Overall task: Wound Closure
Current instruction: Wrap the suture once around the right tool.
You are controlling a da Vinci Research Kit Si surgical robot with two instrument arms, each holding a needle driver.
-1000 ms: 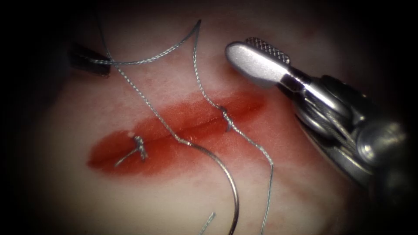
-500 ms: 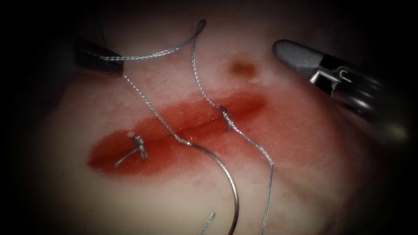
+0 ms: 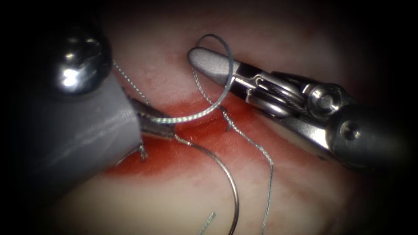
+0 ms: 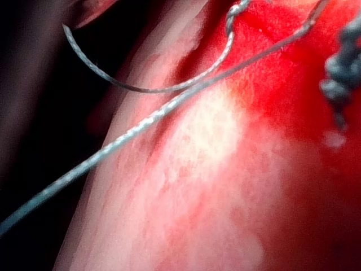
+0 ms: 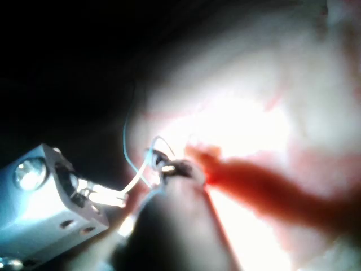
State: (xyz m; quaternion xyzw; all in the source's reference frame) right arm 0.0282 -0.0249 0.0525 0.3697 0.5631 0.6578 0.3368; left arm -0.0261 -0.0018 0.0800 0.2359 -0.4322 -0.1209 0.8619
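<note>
Step in hand: looping. Half a second before, the grey braided thread [image 3: 196, 115] ran clear of my right tool; now one turn of it lay around those jaws.
My left tool [image 3: 159, 127]: its dark jaws were clamped on the thread, just over the red-edged cut [image 3: 204, 126] in the pale pork tissue [image 3: 305, 191], at about 9 o'clock from the centre.
My right tool [image 3: 209, 65]: silver jaws pressed together and gripping nothing, the loop riding around them at 12 o'clock.
Doing it well: I judged the turn should sit well back from the jaw tips so it cannot slip off, with the left hand feeding slack gently, no tug on the tied knot [image 3: 226, 117] at the cut.
Needle place: the thin curved steel needle [image 3: 230, 182] lay free on the tissue, held by neither tool, and I saw no part of it buried.
Needle axis: thread end at the cut pointing to 11 o'clock, body running to 6 o'clock and bowing toward 3 o'clock. The point passed beyond the view's edge.
Risk: the red fluid [image 3: 152, 161] looked slick.
</note>
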